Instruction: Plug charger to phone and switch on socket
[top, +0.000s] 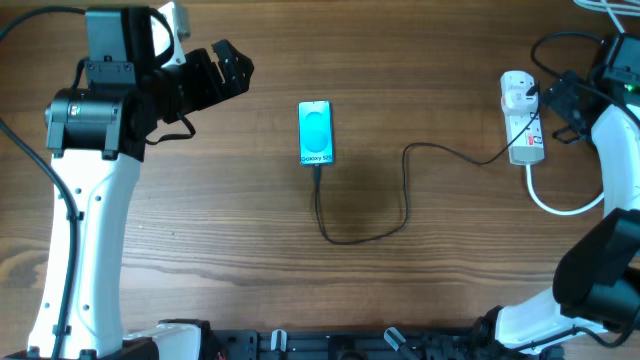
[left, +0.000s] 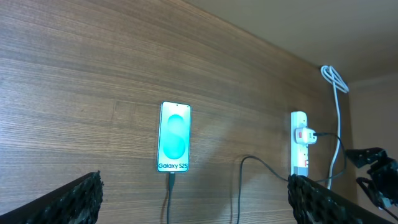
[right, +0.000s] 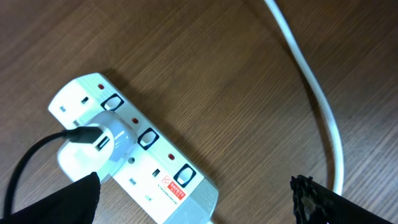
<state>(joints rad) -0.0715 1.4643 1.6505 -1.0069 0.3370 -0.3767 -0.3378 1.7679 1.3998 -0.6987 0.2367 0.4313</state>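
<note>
while both jaws gape empty, open wood (top: 430, 290) rings the phone (top: 314, 131) (charger (top: 405, 185) meets its edge).

Even, fairly bright indoor light, faint soft shadows on the table (top: 420, 290), phone (top: 314, 131) screen glowing cyan, wrist views slightly soft

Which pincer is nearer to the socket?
The right. The right pincer hangs close beside the socket, near its plugged end. The left pincer is far off, on the other side of the phone.
</note>
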